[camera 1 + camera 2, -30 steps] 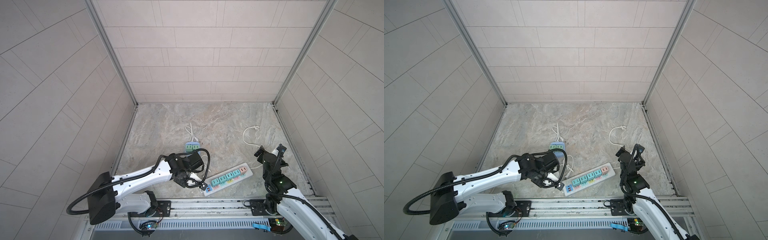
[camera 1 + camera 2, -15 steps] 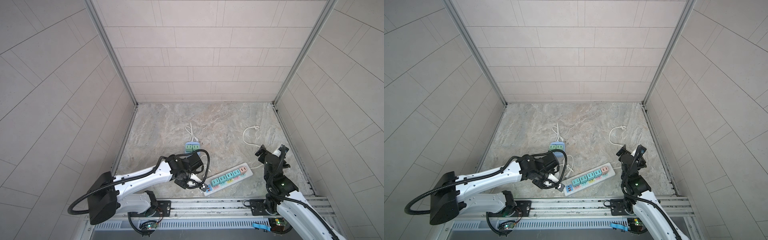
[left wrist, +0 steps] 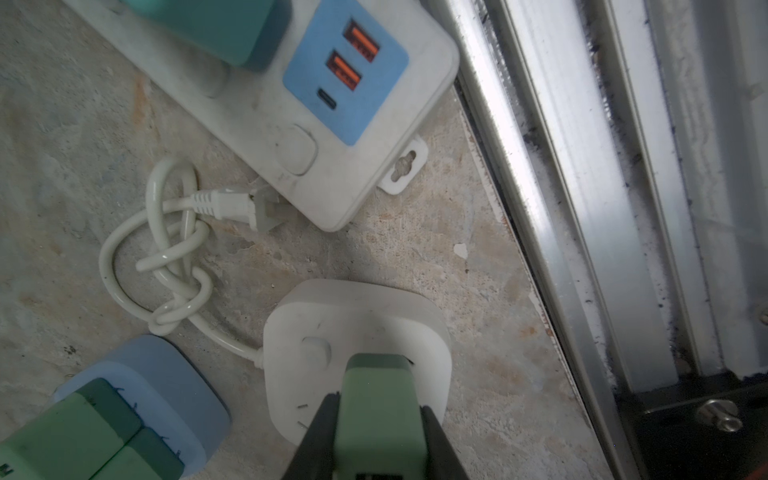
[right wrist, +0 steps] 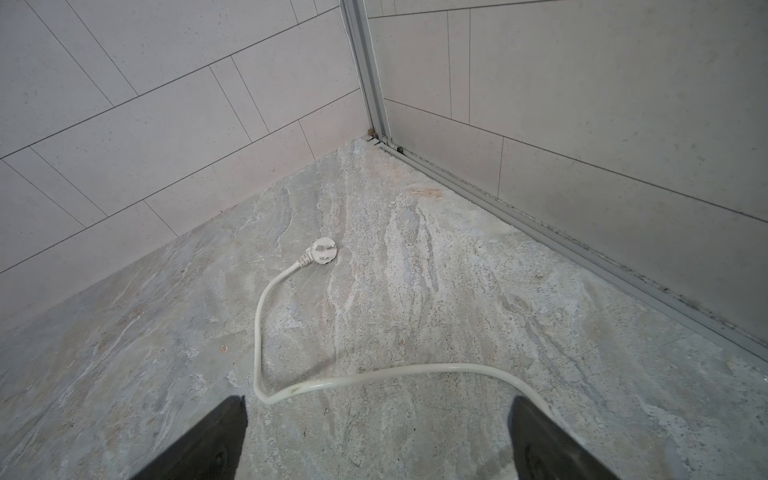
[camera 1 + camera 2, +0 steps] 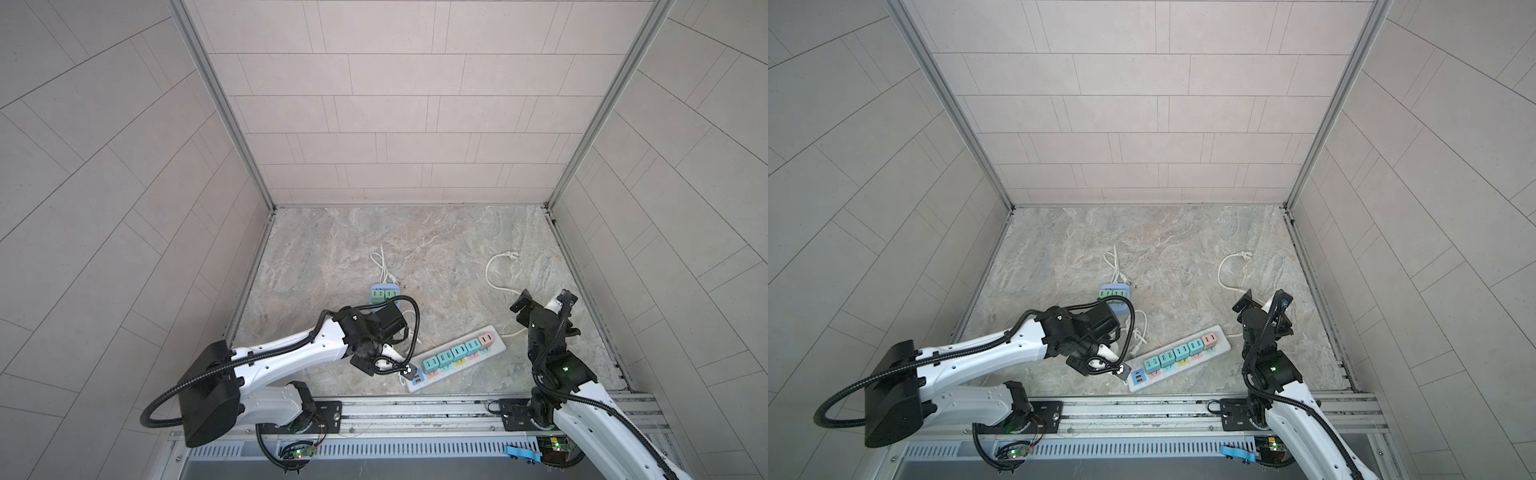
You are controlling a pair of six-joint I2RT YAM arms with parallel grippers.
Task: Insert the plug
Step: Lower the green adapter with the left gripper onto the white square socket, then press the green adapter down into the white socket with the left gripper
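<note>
One green plug [image 3: 380, 424] is pinched between the jaws of the left gripper [image 3: 378, 409]. It stands on the top face of a white socket box [image 3: 357, 316], which lies on the floor close to the near rail [image 3: 582, 208], just left of the near end of the power strip [image 5: 457, 357]. Whether the pins are fully home cannot be told, so the step in hand is judged to be the final press. Keep the plug square to the box face, push straight along the pins, and release only once the plug body sits flush. The box looks light and unanchored, so a tilted push would likely slide or tip it. Avoid dragging the knotted cord [image 3: 174, 257] that leaves the box, or the loose two-pin plug [image 3: 237, 208] touching the strip. Only the left wrist view shows the contact between plug and box. In both top views the left arm covers it, but those views show the whole strip with its row of coloured blocks, and a blue box [image 5: 384, 293] further off. The right gripper [image 4: 374, 436] is spread wide and empty above a white cable [image 4: 374, 374] at the right. Its wrist view gives the closest look at that cable's round plug [image 4: 322, 251].
</note>
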